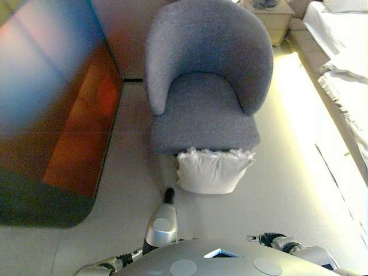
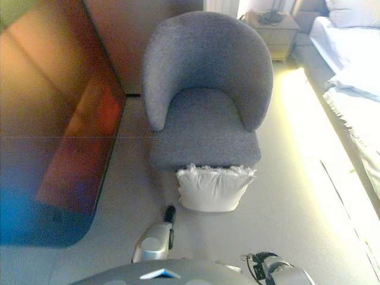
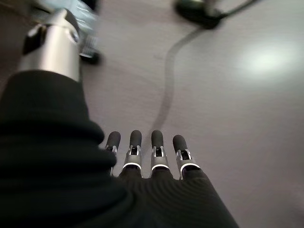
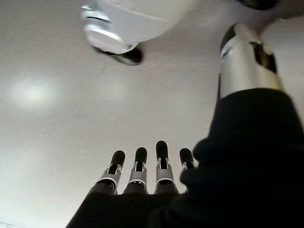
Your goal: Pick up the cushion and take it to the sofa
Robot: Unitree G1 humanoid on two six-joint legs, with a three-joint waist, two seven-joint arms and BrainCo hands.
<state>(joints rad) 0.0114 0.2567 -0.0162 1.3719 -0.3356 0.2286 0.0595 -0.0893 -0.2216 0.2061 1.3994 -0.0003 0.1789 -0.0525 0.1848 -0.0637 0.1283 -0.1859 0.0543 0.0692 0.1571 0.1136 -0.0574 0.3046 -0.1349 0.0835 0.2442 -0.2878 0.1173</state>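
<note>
Leaning against the armchair [image 1: 204, 86] front, the cushion [image 1: 211, 171] sits on the floor, untouched and well ahead of both hands. Left hand [image 3: 147, 156] and right hand [image 4: 142, 175] hang empty, fingers straight. Approach, pickup and carry all remain.

No text, label or number is showing readably anywhere (not on furniture, not on floor).
</note>
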